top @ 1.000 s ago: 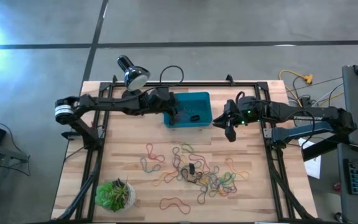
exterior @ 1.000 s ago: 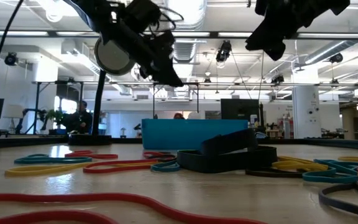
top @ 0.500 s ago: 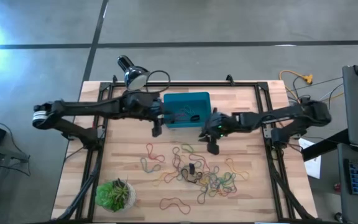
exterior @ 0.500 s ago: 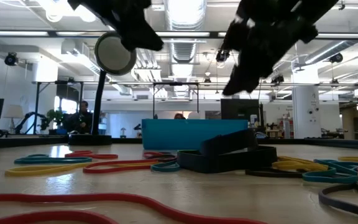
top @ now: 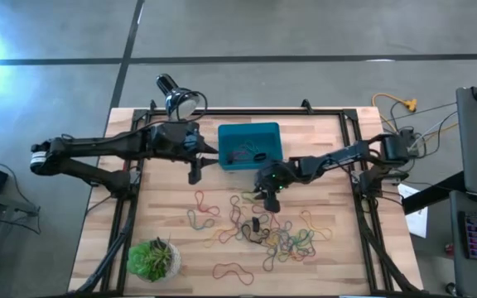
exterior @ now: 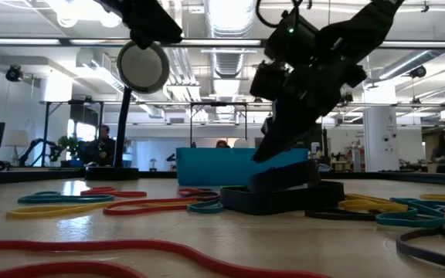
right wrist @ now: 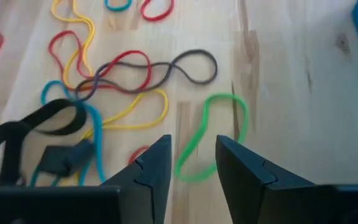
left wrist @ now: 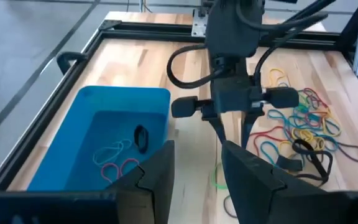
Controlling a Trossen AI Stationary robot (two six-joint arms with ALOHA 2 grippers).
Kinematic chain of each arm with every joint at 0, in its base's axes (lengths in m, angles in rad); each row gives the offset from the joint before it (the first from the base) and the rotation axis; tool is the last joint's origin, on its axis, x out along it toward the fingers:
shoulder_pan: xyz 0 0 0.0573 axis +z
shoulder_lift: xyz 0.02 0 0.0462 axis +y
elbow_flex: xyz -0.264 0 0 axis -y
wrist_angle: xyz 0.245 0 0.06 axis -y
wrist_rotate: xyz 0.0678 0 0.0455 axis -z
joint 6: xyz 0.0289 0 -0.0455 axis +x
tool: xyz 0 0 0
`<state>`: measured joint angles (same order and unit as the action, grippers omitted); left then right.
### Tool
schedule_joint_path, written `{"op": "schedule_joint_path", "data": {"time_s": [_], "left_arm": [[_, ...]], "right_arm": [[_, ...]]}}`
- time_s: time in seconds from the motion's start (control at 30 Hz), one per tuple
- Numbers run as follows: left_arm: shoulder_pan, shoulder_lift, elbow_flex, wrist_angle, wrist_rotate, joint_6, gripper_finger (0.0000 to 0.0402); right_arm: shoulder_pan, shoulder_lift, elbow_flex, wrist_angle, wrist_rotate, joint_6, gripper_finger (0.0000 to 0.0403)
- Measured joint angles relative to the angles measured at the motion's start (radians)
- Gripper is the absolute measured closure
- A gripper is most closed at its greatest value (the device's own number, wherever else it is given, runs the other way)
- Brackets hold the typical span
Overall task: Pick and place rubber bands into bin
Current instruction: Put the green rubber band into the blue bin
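the right gripper, fingers spread and empty, hangs mid-frame over a green rubber band to grab it, while the left gripper, also spread, waits beside the bin.

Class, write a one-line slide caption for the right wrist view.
Open right gripper poised over a green rubber band on the wooden table, other tangled rubber bands beside it.

Teal-blue bin on pale wood-grain table. Rubber bands in red, yellow, green, teal, grey and black. 1 bright green band on the bare planks. Black arms, dark grippers. Green potted plant.
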<state>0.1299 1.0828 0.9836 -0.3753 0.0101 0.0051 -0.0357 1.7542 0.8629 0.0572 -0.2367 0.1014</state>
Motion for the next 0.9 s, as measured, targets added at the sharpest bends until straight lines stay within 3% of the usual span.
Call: {"op": "schedule_joint_path", "data": {"time_s": [0.3, 0.5, 0.9], "left_arm": [[-0.001, -0.031, -0.056, -0.009, 0.000, -0.074, 0.0283], [-0.001, -0.033, -0.055, 0.004, 0.000, -0.077, 0.0283], [-0.001, -0.031, -0.055, 0.001, 0.000, -0.077, 0.0283]], "right_arm": [[-0.001, 0.108, 0.087, -0.008, 0.035, -0.002, 0.0294], [-0.002, 0.107, 0.107, -0.029, 0.112, -0.016, 0.0307], [-0.002, 0.109, 0.090, -0.063, 0.136, -0.050, 0.0321]]}}
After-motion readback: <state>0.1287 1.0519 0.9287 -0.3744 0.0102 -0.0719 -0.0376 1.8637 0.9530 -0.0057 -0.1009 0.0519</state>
